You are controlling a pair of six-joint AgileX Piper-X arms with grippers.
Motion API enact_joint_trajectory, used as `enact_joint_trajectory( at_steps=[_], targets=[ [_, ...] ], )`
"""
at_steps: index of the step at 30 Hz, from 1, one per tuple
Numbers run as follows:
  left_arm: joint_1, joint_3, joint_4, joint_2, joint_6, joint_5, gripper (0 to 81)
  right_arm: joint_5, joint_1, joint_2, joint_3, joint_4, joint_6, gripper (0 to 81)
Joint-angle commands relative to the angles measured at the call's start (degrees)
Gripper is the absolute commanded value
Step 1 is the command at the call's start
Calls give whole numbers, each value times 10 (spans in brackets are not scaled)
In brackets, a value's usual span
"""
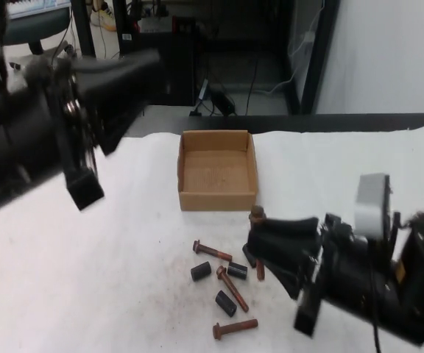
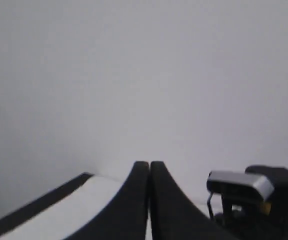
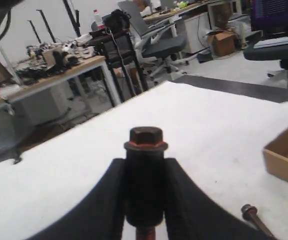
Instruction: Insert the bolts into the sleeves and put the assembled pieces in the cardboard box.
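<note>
While the right gripper (image 3: 145, 167) stands clamped on the sleeve (image 3: 144, 192), bolt head (image 3: 145, 137) protruding just past its fingertips, treat the pair as rigid, smooth metal likely to slip; hold mid-sleeve.

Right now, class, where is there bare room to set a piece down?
Bare cloth left of the cardboard box and right of it, beyond the right tool. Crowded: loose bolts and sleeves in front of the box.

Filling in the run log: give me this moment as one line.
left gripper: shut, empty | right gripper: shut on sleeve with bolt inserted | cardboard box: empty | bench: loose bolts, loose sleeves
</note>
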Motion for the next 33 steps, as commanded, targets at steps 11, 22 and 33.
enact_joint_trajectory(
  at_steps=[11, 22, 33],
  targets=[
    [-24, 28, 354, -7, 170, -229, 3, 136, -83, 105, -341, 474, -157, 8],
    [-43, 29, 385, -7, 171, -229, 3, 137, -98, 367, -662, 686, -157, 8],
    [-64, 29, 400, -7, 166, -229, 3, 148, -98, 504, -810, 739, -157, 8]
  ],
)
